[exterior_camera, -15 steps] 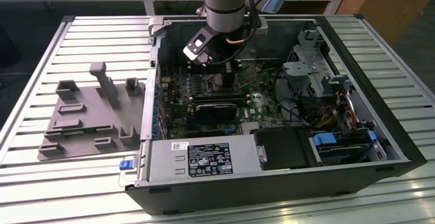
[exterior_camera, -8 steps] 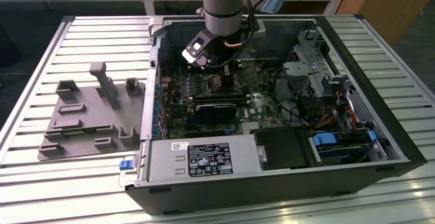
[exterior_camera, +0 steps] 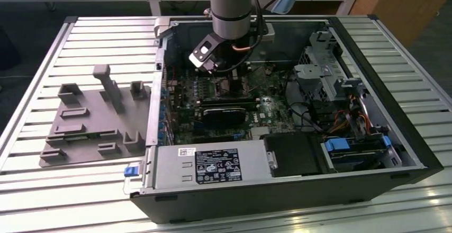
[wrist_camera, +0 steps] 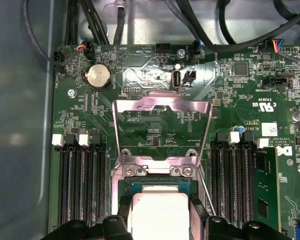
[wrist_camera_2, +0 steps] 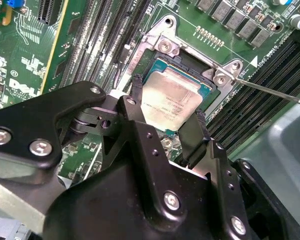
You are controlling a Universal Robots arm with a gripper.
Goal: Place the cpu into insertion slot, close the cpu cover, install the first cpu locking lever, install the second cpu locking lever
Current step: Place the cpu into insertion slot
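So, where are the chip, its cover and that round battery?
chip (wrist_camera: pixel 160 212): first wrist view, middle of top.
cover (wrist_camera: pixel 162 104): first wrist view, bar farthest from hinge.
battery (wrist_camera: pixel 98 76): first wrist view, its middle.

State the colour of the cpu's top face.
Pale silver-grey metal with faint print; the cpu shows best in the second wrist view.

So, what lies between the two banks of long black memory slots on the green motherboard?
In the first wrist view: the silver-rimmed square insertion slot and the pale silver-grey square cpu.
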